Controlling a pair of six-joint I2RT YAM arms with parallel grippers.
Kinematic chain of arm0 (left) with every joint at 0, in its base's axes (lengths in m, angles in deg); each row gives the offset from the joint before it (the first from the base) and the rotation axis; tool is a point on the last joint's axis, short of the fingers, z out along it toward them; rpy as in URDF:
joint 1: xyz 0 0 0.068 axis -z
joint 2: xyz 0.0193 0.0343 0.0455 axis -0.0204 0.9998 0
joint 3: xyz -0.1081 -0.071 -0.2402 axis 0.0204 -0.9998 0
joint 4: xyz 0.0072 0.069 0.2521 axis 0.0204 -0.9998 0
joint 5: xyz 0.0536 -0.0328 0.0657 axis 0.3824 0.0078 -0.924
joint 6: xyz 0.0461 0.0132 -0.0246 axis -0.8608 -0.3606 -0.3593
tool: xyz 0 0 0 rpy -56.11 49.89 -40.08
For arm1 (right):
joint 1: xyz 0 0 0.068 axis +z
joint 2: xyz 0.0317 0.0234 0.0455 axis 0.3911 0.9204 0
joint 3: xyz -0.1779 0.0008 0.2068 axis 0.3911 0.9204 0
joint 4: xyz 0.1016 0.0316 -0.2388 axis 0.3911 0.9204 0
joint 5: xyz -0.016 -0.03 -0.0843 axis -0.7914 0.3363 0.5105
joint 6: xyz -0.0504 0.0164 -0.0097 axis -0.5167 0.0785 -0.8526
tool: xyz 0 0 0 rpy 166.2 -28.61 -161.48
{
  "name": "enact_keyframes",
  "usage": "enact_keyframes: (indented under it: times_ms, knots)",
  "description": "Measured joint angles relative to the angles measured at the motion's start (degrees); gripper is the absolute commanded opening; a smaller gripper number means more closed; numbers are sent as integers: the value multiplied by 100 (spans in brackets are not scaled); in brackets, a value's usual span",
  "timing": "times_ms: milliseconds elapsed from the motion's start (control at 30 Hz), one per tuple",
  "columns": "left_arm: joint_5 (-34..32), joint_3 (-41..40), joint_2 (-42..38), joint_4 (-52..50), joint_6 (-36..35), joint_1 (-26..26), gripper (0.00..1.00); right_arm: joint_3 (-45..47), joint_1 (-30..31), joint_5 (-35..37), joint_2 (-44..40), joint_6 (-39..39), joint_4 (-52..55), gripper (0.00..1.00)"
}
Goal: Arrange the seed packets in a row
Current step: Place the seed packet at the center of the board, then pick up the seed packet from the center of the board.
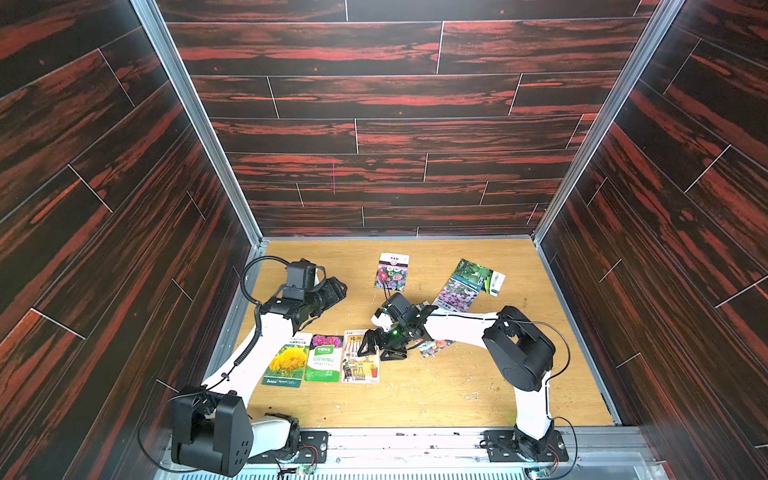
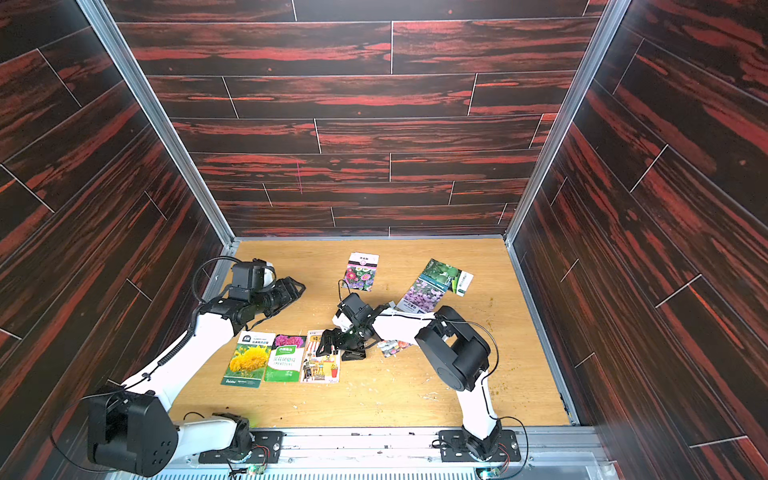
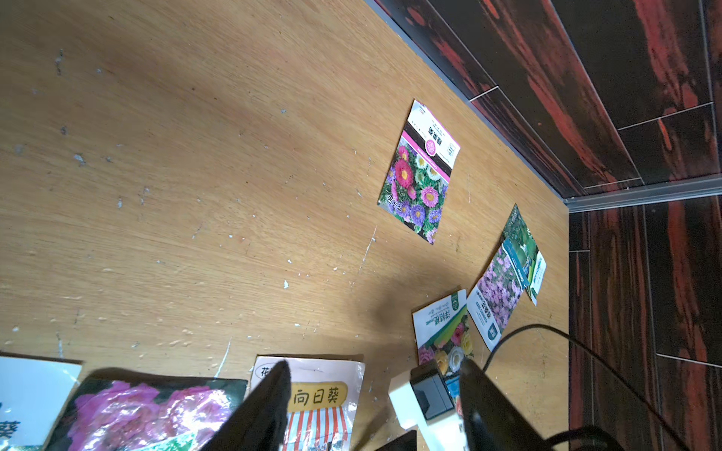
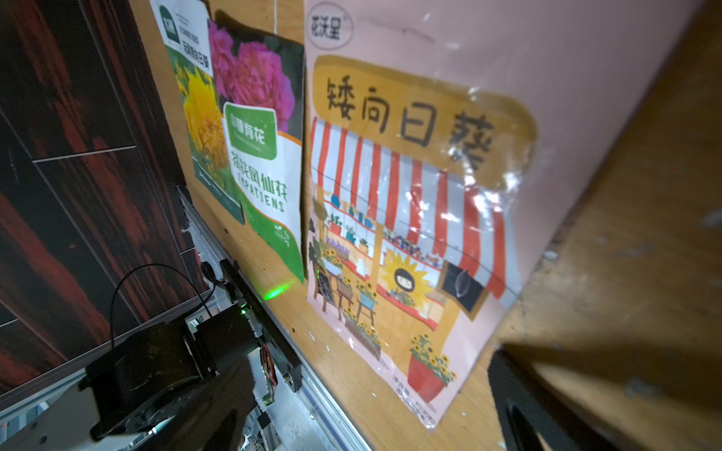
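Hovering low over the far corner of the shop packet [image 1: 360, 370], the right gripper [image 1: 376, 351] has its jaws spread wide and holds nothing. Whether a fingertip touches the packet, I cannot tell.

The seed packets all lie flat on the worktop [image 1: 457, 395]. The shop packet is the nearest of three that form a row, going from the right gripper toward the side of the left arm. Next comes the pink flower packet [image 1: 325, 358], which laps a little over the sunflower packet [image 1: 286, 362] at the end.

On the other side of the right gripper, the rose packet [image 1: 434, 347] is just beside it and partly hidden under the right forearm. Beyond this gripper, toward the back wall, the aster packet [image 1: 392, 272] lies alone. Further to the outer side, the purple flower packet [image 1: 457, 294] and the green leaf packet [image 1: 478, 274] lie tilted and overlap each other. Which one is on top, I cannot tell.

The left gripper [image 1: 337, 291] is also open and empty. It hangs above bare worktop, behind the row and apart from every packet. In the left wrist view, the top of the shop packet shows between its two dark fingers [image 3: 269, 410].
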Motion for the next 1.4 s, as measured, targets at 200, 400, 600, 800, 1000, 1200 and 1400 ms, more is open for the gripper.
enact_keyframes:
  times_ms: [200,400,600,800,1000,1200,1400]
  knots:
    - [140,-46,262,369,111,275,70,859,-780,289,-772,-201,85,96]
    - [315,-52,994,953,345,918,70,1126,-1878,474,-1445,-520,251,96]
    - [575,192,2017,1397,649,1453,70,1410,-2581,564,-1624,-658,195,96]
    - [776,505,2688,1628,977,1716,70,1836,-3171,820,-1655,-699,199,96]
    - [879,874,3206,1646,1014,1858,70,1838,-3287,728,-1567,-741,-96,96]
    - [1019,1246,3805,1670,909,1893,70,1987,-3309,223,-1464,-723,-675,96]
    - [1390,1268,4079,2068,1029,1937,66,2135,-3311,-503,-1250,-647,-1349,94]
